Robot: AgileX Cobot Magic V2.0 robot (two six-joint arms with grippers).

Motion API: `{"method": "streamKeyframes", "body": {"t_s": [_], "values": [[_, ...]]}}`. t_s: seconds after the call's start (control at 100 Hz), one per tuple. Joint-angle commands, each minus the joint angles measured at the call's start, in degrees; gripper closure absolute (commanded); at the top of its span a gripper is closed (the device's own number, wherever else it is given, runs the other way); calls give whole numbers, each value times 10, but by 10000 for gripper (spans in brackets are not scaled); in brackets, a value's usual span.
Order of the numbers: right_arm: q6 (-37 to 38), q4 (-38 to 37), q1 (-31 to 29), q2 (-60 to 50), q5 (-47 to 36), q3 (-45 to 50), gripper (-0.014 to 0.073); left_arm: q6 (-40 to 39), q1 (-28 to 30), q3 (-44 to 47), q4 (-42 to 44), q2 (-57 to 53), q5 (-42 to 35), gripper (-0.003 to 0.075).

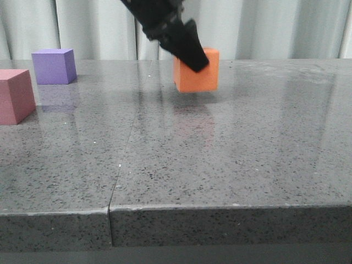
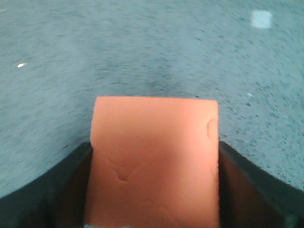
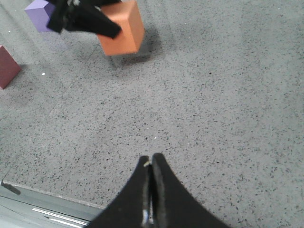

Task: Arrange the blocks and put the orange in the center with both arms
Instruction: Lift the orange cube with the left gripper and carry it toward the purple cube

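My left gripper comes down from the upper left and is shut on the orange cube, which hangs slightly tilted just above the table, mid-back. In the left wrist view the orange cube fills the gap between both black fingers. The purple cube stands at the back left, and the pink cube stands nearer at the left edge. My right gripper is shut and empty, above bare table near the front edge. It is out of the front view.
The right wrist view shows the orange cube held by the left gripper, with the purple cube and the pink cube off to the side. The grey speckled table has a seam and a front edge.
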Motion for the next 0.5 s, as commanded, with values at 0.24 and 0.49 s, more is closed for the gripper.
{"method": "streamKeyframes", "body": {"t_s": [0.24,0.49], "values": [[-4,-10,-1,4,-43,-14,662,-369,1,-50,249,-96,-7,404],[-4,-10,-1,4,-43,-14,662,-554,39,-46,356,-120,49,405]]}}
